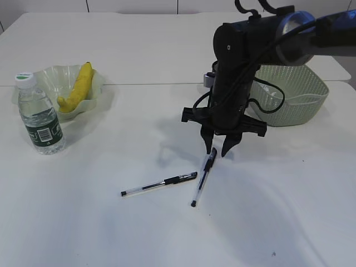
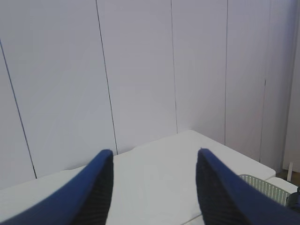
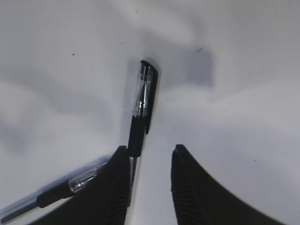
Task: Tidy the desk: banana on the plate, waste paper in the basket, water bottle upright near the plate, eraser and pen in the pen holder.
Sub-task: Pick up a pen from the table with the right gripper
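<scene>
On the white counter (image 1: 139, 233), the right claw (image 1: 218, 150) stands released over a black pen (image 1: 202, 179); the left claw (image 2: 154, 187) is released too.

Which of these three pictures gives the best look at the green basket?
The exterior view: the basket shows nearly whole, standing on the table behind the right arm, which covers only its left edge. The left wrist view catches just a corner of its rim at lower right. The right wrist view shows none of it.

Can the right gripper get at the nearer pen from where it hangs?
Probably yes. The right gripper hangs open right over the pen, whose cap end lies beside one finger. The other pen lies close by but apart.
</scene>
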Available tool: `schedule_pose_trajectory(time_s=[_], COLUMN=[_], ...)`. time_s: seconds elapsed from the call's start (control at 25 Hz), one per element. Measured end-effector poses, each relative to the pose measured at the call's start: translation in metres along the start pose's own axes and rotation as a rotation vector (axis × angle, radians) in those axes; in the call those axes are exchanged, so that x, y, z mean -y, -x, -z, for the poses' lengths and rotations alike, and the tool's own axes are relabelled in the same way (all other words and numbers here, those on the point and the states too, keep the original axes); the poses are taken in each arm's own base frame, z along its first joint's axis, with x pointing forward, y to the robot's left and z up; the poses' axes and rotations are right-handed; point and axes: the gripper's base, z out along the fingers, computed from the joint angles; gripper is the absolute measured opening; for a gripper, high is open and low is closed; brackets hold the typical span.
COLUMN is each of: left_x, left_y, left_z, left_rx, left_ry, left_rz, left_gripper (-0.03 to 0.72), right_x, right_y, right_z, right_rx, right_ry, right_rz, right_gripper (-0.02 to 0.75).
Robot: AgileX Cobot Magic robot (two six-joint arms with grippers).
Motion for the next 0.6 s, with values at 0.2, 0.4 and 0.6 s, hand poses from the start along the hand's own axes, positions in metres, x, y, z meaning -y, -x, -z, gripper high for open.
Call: schedule_pose_trajectory(time_s=[0.2, 0.4, 0.6], left_x=[0.000, 0.000, 0.000], left_y=[0.000, 0.000, 0.000], left_z=[0.000, 0.000, 0.000], left_rx=[0.000, -0.001, -0.004], left_ry=[0.000, 0.001, 0.003], left_rz=[-0.001, -0.002, -0.005], left_gripper=[0.393, 0.391, 0.391], right_x=[-0.002, -0.004, -0.005], right_y=[-0.001, 0.002, 0.003], right_z=[-0.010, -0.012, -0.023], right_rx=[-0.015, 0.012, 0.004], right_ry=[-0.006, 0.017, 0.014], right_rz=[-0.054, -0.086, -0.093], right_gripper=[0.230, 0.230, 0.230])
